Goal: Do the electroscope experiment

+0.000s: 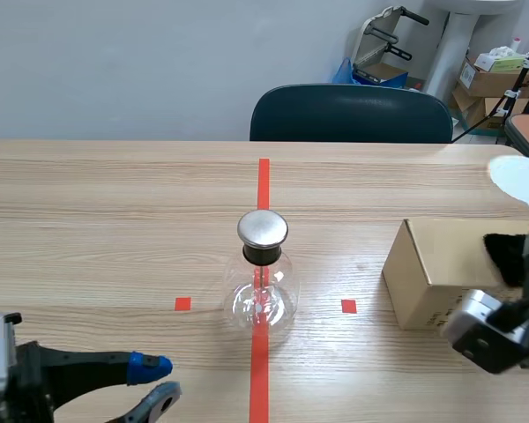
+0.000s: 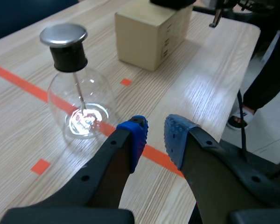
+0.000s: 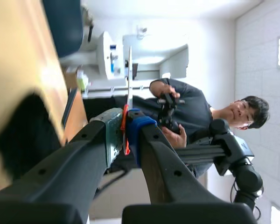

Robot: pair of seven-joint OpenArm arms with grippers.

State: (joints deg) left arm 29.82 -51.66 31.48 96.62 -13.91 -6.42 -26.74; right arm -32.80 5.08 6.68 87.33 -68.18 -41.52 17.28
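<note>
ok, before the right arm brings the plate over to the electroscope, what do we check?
1. Grip on the white plate: ok. The right gripper is shut on its red base.
2. Electroscope upright on the tape line, metal cap in place: ok.
3. Left gripper clear of the electroscope: ok. It is nearly closed, empty and short of the glass.
4. Plate charged: cannot tell. The black cloth lies on the box.
5. Reading inside the electroscope: cannot tell. Glare covers its bottom.
</note>
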